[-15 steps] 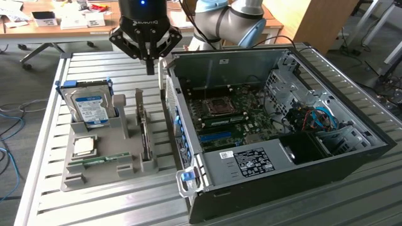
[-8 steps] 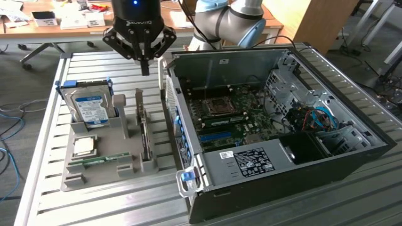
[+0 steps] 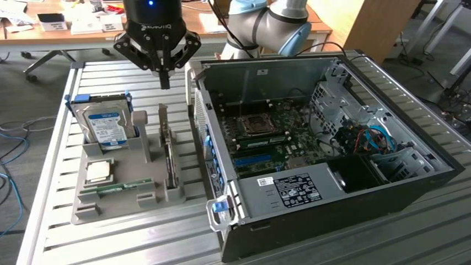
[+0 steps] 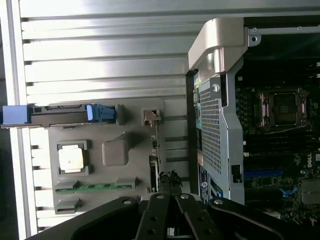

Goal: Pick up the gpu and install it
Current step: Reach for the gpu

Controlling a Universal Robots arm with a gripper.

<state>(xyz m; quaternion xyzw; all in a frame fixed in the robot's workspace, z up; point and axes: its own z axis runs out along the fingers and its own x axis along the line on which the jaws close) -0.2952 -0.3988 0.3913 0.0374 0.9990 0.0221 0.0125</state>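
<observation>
The gpu (image 3: 169, 150) stands on edge in a slot of the grey holder tray (image 3: 110, 212), its silver bracket end toward the far side. In the wrist view the gpu (image 4: 154, 150) appears as a thin edge-on strip. My gripper (image 3: 164, 81) hangs above the middle of the gpu, apart from it, with its fingers shut together and nothing between them. The wrist view places my gripper (image 4: 169, 192) over the card's edge. To the exterior view's right lies the open computer case (image 3: 294, 192), with its motherboard (image 3: 268, 135) exposed.
The tray also holds a hard drive (image 3: 107, 124) in a blue bracket, a CPU chip (image 3: 99, 170) and a RAM stick (image 3: 118, 187). Everything rests on a slatted metal table (image 3: 96, 77). The case wall (image 3: 197, 110) rises close beside the gpu. A cluttered desk (image 3: 74, 25) stands behind.
</observation>
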